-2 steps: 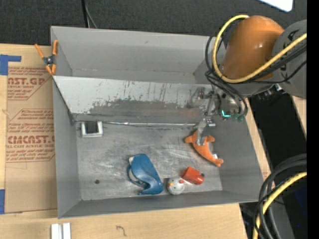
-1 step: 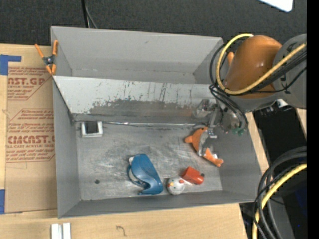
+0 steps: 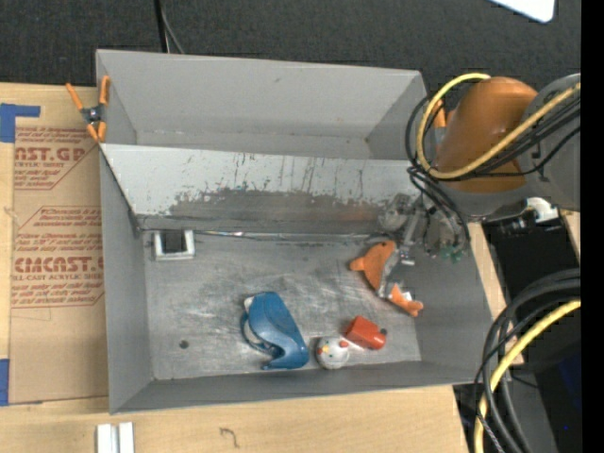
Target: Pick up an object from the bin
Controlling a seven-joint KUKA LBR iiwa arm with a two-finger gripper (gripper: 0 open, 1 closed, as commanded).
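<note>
My gripper low in right of bin, just beside orange curved piece; cannot tell whether grip open or closed.

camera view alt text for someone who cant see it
The gripper is low at the right of the grey bin, beside an orange piece, a smaller orange scrap just nearer. By the front wall lie a blue curved thing, a small white toy and a red block; a pale box sits far left.

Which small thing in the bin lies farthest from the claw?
The small grey square thing, alone by the back wall at the left. The blue toy, red piece and orange piece lie nearer the claw.
</note>
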